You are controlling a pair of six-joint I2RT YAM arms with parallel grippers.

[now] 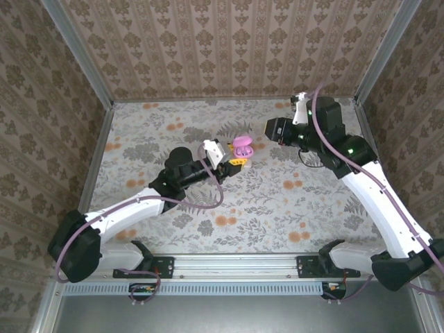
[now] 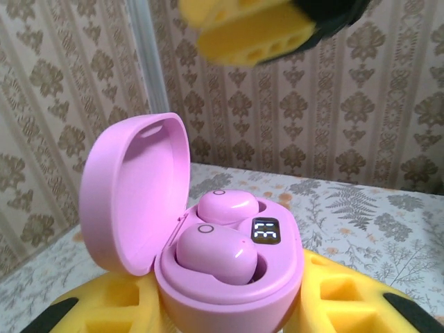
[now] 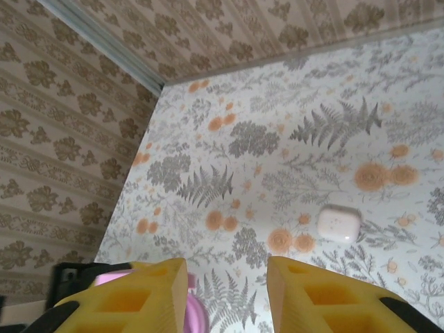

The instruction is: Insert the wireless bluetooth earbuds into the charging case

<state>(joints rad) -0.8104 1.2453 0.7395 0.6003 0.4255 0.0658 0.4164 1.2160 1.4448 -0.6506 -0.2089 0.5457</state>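
Two pink earbuds (image 2: 216, 255) sit in their wells in the pink charging case (image 2: 135, 198), its lid tipped open and a small display (image 2: 266, 231) lit at the front. The left gripper (image 2: 225, 305) holds the case above the table (image 3: 277, 139), with a yellow finger pressed to each side. The right gripper (image 3: 227, 277) hovers close by, fingers apart and empty. A white case (image 3: 339, 223) lies shut on the floral surface.

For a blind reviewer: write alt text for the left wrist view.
An open pink charging case, gripped between the left gripper's yellow fingers, holds two pink earbuds beside a small lit display. The right gripper's blurred yellow finger hangs above, against patterned wallpaper.
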